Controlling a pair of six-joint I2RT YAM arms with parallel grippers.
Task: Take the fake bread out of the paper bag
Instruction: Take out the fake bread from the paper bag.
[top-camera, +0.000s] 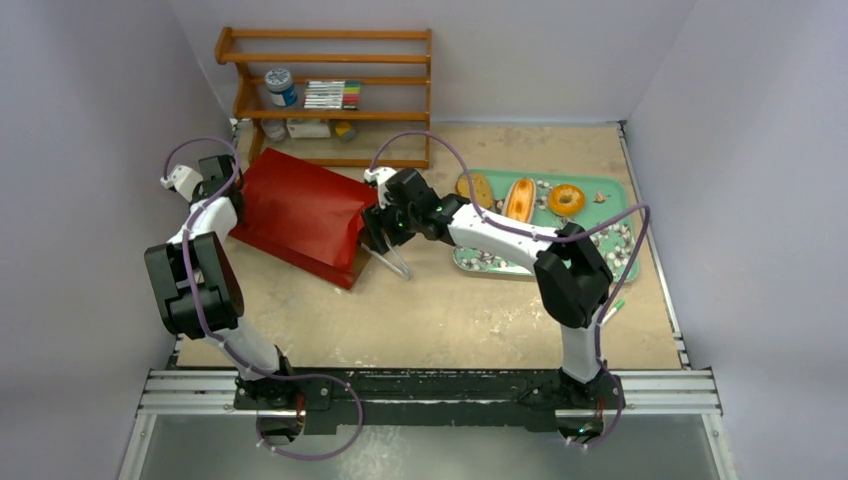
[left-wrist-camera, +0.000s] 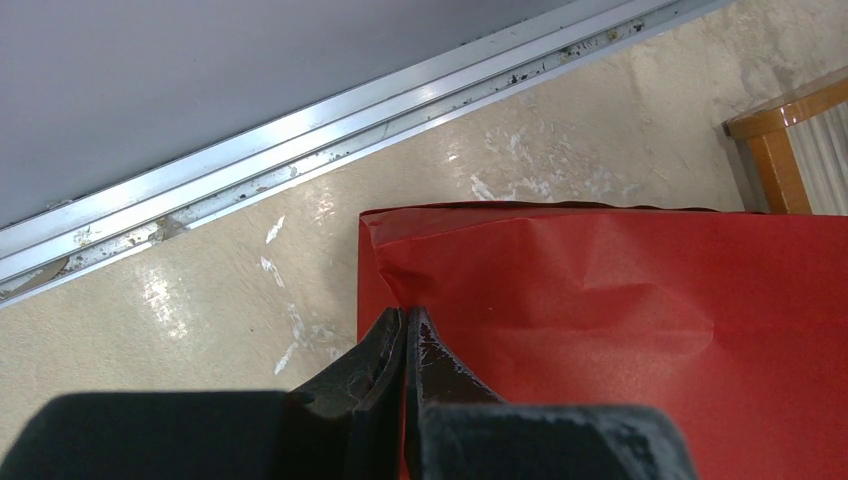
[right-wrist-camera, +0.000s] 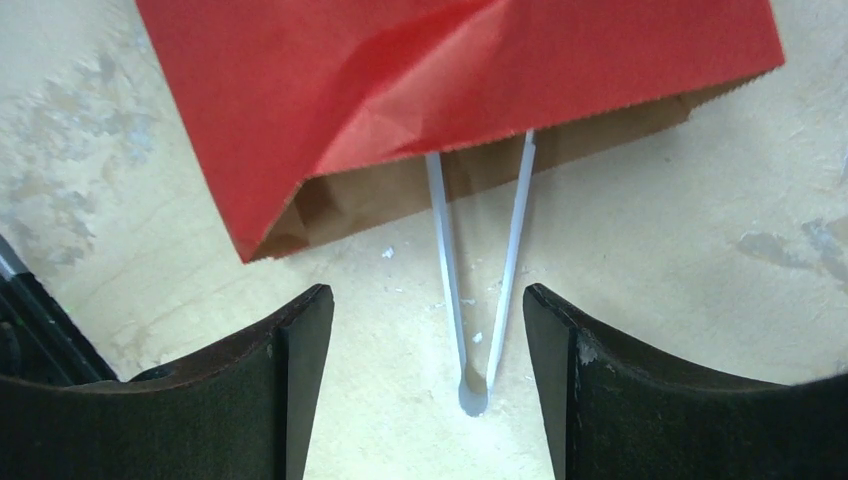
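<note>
Left hand (left-wrist-camera: 407, 320) is clamped on the glossy red paper bag (top-camera: 300, 205), anchoring its closed end; right hand (right-wrist-camera: 425, 295) is held open over metal tongs (right-wrist-camera: 445, 250) at the mouth. Toy breads (top-camera: 520, 198) are set on a teal tray (top-camera: 600, 182).

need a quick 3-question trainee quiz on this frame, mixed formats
1. True or false: the left gripper is shut on the glossy red paper bag.
2. What lies between the fingers of the open right gripper? A thin metal tongs; B a wooden spoon; C a glass cup.
3. In the top view, how many toy breads show on the green tray?
Key: 1 true; 2 A; 3 three.
</note>
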